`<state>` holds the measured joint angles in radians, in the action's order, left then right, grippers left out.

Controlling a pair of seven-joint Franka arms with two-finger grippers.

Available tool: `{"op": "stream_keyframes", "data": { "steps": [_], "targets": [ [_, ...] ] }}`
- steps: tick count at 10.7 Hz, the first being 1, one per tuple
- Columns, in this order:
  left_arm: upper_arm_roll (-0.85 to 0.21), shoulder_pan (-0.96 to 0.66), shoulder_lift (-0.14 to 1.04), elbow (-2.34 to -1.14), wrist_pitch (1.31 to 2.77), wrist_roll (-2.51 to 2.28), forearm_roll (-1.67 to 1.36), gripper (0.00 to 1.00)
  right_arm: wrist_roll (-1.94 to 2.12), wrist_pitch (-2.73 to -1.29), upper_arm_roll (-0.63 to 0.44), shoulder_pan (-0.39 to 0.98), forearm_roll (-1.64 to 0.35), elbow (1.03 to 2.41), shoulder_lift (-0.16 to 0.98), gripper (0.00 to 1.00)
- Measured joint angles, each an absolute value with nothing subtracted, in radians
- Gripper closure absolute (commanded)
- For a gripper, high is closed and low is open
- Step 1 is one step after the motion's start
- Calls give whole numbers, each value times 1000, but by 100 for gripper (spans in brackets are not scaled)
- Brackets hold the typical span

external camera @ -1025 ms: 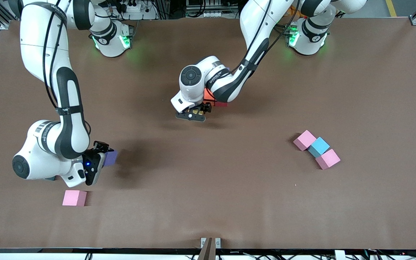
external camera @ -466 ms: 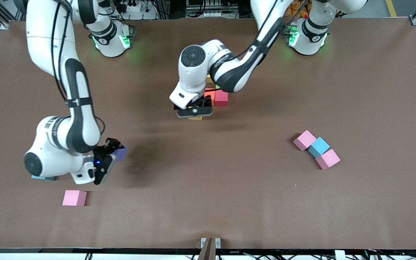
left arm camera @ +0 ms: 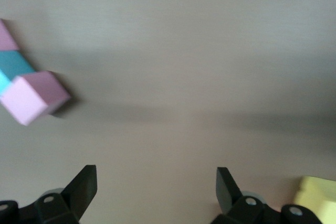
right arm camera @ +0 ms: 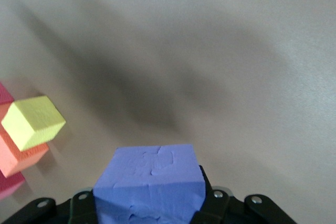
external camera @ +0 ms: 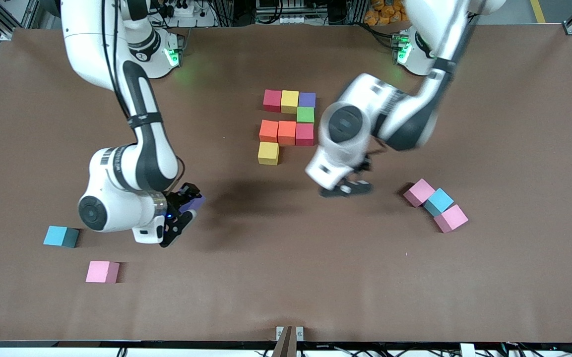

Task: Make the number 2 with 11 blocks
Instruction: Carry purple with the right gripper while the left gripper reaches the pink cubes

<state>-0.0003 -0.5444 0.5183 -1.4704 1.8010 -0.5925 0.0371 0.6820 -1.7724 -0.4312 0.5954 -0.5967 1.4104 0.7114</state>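
Observation:
The partial number 2 lies mid-table: a red (external camera: 272, 100), a yellow (external camera: 289, 101) and a purple block (external camera: 307, 99) in a row, a green block (external camera: 305, 115) under the purple, a row of two orange blocks (external camera: 277, 132) and a red one (external camera: 304, 134), then a yellow block (external camera: 268, 153) (right arm camera: 32, 121). My right gripper (external camera: 186, 210) (right arm camera: 149, 205) hangs over bare table, shut on a purple block (external camera: 196, 203) (right arm camera: 149, 182). My left gripper (external camera: 348, 188) (left arm camera: 156, 182) is open and holds nothing, over the table between the digit and the loose blocks.
Toward the left arm's end, two pink blocks (external camera: 419, 192) (external camera: 450, 218) flank a light blue block (external camera: 438, 202); the pink one (left arm camera: 34, 97) shows in the left wrist view. A light blue block (external camera: 61, 236) and a pink block (external camera: 102, 271) lie toward the right arm's end.
My left arm has swung away from the digit toward the pink and blue cluster, uncovering the blocks and the yellow one. My right gripper has carried the purple block toward the table's middle.

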Motion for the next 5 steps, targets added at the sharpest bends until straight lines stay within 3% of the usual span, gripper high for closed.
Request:
{"op": "stream_keyframes", "data": {
  "steps": [5],
  "targets": [
    [-3, -311, 440, -1604, 1813, -539, 50, 0, 478, -1878, -431, 718, -597, 1442, 712, 91]
  ]
}}
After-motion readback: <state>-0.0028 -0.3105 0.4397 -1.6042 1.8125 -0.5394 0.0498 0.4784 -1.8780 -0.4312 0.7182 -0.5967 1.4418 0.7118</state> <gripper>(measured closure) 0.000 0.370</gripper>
